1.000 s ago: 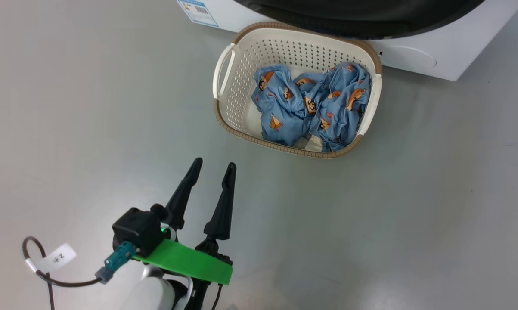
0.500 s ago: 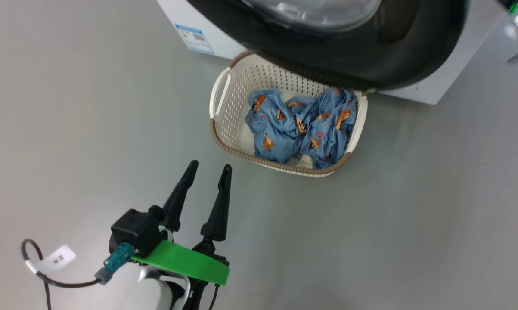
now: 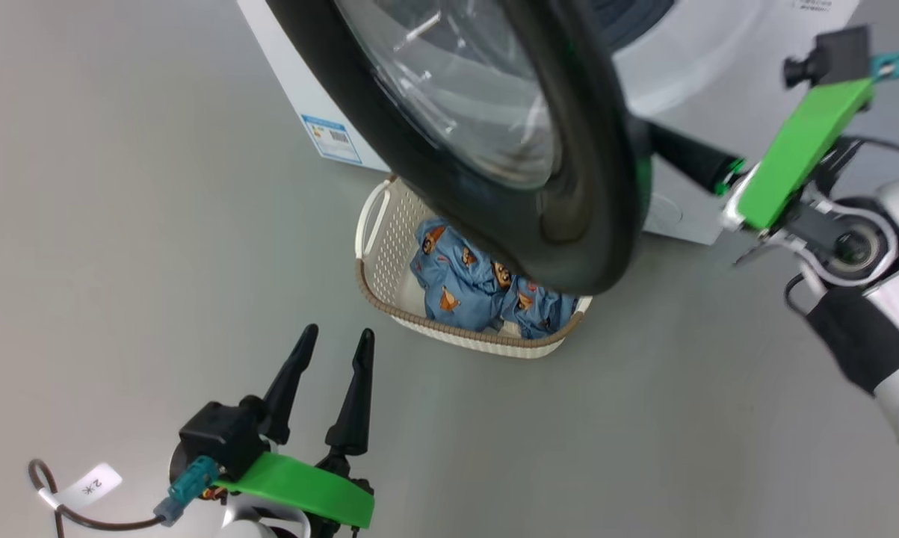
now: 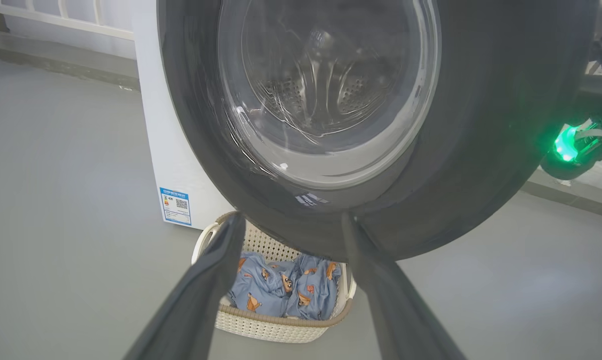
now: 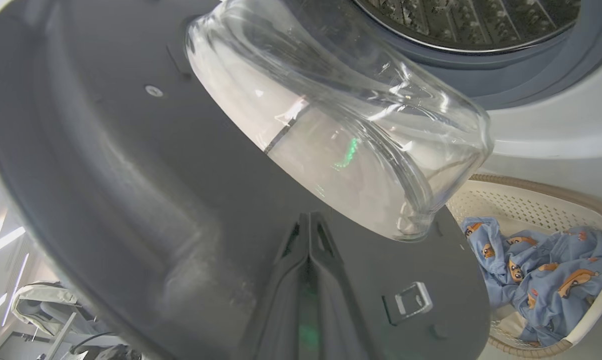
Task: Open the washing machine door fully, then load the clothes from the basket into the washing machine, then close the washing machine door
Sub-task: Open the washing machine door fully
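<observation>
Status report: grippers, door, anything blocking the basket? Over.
Left gripper open, empty. Right gripper shut, at washing machine door inner face. Door partly open, overhanging basket; clothes inside.

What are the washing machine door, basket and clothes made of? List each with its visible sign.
Washing machine door: glossy black ring, probably plastic, mirroring light; clear bowl window, glass by its look. Basket: matte cream plastic, perforated moulded walls, brown woven-look rim. Clothes: soft printed blue fabric, crumpled in folds.
</observation>
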You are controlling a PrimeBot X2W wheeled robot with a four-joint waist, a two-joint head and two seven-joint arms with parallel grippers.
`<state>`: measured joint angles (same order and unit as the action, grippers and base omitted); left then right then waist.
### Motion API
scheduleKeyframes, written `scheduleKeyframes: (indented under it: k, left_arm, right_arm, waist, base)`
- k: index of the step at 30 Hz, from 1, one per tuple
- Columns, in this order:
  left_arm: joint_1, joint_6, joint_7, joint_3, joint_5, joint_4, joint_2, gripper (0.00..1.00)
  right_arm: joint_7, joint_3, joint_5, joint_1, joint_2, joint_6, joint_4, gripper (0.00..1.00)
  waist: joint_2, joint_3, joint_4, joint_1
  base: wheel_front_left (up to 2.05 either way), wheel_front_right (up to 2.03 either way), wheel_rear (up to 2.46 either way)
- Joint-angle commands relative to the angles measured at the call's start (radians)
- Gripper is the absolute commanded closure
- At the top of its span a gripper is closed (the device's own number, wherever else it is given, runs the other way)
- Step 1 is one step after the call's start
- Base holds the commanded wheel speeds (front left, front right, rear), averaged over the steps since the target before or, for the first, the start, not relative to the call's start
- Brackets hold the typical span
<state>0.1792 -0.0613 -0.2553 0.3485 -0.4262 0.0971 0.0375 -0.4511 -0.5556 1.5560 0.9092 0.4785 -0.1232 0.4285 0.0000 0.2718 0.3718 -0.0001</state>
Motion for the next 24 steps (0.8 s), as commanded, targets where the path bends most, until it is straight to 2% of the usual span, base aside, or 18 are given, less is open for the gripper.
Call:
scheduleKeyframes:
  k: [1, 24]
  left_arm:
    - [-0.006, -0.005, -0.006, -0.040, 0.015, -0.018, 0.013, 0.00]
    - [-0.059, -0.024, -0.006, -0.076, 0.040, -0.007, 0.013, 0.00]
  right_arm:
    - [0.004, -0.018, 0.004, -0.033, -0.017, -0.008, -0.037, 1.00]
    - [-0.007, -0.136, 0.006, -0.136, -0.160, -0.008, -0.098, 1.00]
  waist:
    - [0.0000, -0.028, -0.005, 0.0001]
    - [0.0000, -0.117, 0.045, 0.0001]
  base:
    - [0.00, 0.00, 0.00]
    - [0.00, 0.00, 0.00]
